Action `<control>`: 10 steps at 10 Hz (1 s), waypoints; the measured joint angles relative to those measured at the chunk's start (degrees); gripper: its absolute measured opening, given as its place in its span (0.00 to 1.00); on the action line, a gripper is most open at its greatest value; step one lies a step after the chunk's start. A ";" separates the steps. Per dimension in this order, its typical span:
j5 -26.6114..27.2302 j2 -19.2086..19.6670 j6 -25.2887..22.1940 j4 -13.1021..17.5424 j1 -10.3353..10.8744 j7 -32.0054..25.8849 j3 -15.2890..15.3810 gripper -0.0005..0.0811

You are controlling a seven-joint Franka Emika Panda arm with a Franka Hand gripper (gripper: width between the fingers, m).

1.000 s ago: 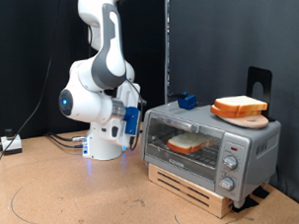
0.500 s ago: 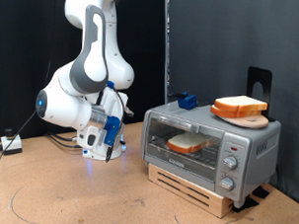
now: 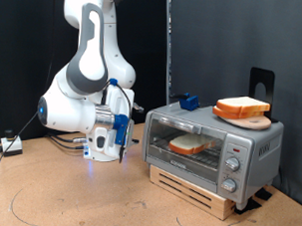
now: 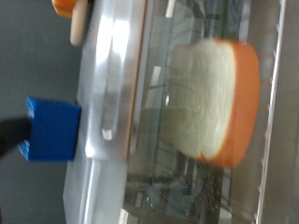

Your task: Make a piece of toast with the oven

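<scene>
- The oven (image 3: 212,147) sits on a slatted wooden base (image 3: 206,196) on the brown counter (image 3: 84,200), towards the exterior view's right.
- Its glass door (image 3: 184,143) is shut, with the grey bar handle (image 3: 181,119) running along the door's upper edge.
- A piece of toast (image 3: 192,144) lies inside the oven on the wire rack, seen through the glass; the wrist view shows the same slice (image 4: 213,98) behind the door, pale with a golden-brown crust.
- The knobs (image 3: 233,162) are stacked on the oven's front panel, on the side away from the arm.
- On top of the oven, at the end above the knobs, a round wooden board (image 3: 245,119) carries two more slices of bread (image 3: 243,106).
- A small blue block (image 3: 187,101) rests on the oven's top at the opposite end from the board; in the wrist view it appears as a blue cube (image 4: 51,131) just beside the handle.
- The white robot arm (image 3: 88,65) stands to the exterior view's left of the oven.
- The gripper (image 3: 120,144) hangs near the oven's closed door, apart from it, holding nothing that shows.
- The jaws are spread wide open, though they are small in the exterior view and do not show in the wrist view.
- A black upright stand (image 3: 262,84) rises behind the oven's far corner.
</scene>
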 joint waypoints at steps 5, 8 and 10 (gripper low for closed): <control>8.98 3.54 6.85 3.47 1.32 0.48 2.14 1.00; 14.88 9.95 0.80 9.49 1.42 0.89 3.42 1.00; 14.02 14.12 0.68 14.29 2.45 4.77 4.33 1.00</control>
